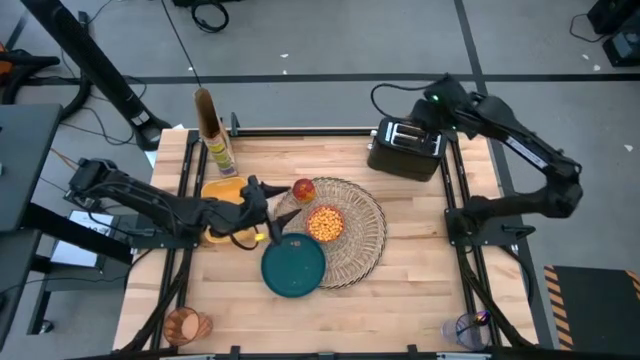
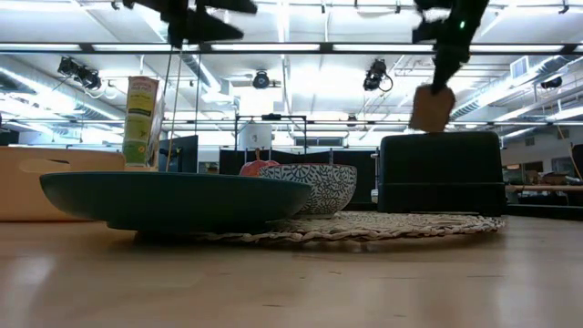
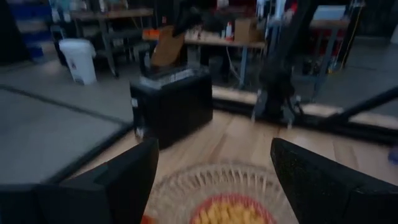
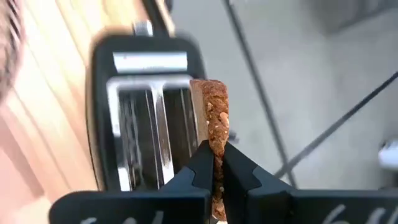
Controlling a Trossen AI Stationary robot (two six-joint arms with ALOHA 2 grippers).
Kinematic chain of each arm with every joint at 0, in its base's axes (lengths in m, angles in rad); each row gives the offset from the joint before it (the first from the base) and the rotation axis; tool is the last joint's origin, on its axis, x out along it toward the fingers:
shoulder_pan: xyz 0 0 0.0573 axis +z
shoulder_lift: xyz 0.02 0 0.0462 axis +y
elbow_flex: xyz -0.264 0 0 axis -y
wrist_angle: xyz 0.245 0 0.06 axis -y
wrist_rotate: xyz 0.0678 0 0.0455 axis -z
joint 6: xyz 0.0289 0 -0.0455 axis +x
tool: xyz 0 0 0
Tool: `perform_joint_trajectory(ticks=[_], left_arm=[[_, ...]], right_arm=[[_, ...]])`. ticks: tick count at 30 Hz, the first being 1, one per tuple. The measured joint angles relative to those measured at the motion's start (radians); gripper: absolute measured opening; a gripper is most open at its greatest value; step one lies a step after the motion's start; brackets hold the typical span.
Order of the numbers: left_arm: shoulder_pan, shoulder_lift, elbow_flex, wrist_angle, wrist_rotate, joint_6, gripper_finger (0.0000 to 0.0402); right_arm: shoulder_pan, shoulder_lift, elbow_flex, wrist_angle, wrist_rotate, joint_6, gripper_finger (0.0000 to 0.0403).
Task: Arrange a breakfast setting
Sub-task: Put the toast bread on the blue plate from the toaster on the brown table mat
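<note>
Right wrist view: brown, speckled toast slice [image 4: 215, 134]

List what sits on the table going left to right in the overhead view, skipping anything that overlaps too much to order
Carton → yellow container → teal plate → patterned bowl → black toaster. The apple overlaps plate and bowl in that direction, so it is left out.

Apple [image 2: 258, 167] mostly hidden behind plate [image 2: 173, 199] rim, low view.
</note>
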Motion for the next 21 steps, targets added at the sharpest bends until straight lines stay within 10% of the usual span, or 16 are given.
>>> perform_joint_trajectory(ticks=[11, 21], left_arm=[[0.071, -0.11, 0.0, 0.075, 0.001, 0.099, 0.0318], [0.058, -0.134, 0.0, 0.026, 0.059, 0.148, 0.0318]], right_arm=[[0.424, -0.073, 0.0, 0.17, -0.059, 0.041, 0.0016], [0.857, 0.118, 0.0, 0.427, -0.03, 0.056, 0.0016]])
